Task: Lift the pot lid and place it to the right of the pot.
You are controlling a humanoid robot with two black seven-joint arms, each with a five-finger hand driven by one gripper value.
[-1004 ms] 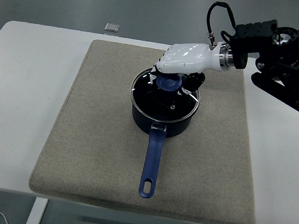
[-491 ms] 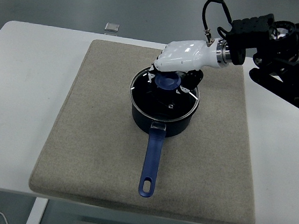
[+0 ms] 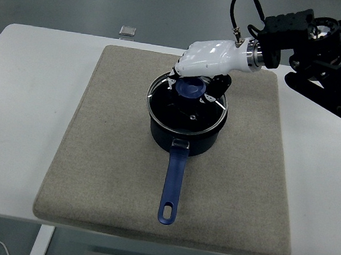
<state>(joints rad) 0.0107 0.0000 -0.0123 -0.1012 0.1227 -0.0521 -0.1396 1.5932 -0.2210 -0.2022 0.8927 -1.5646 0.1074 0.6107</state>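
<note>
Gripping the blue knob of the pot lid (image 3: pixel 188 107), the right robot hand (image 3: pixel 203 69) sits directly above it, fingers curled round the knob. The lid looks slightly tilted on the pot (image 3: pixel 186 132), whose handle points toward the near edge. Bare mat (image 3: pixel 245 173) lies rightward on the worktop (image 3: pixel 33 87).

A lab or test room: a bare white surface (image 3: pixel 24 117) with a beige mat (image 3: pixel 104 169) over grey flooring (image 3: pixel 80 0).
</note>
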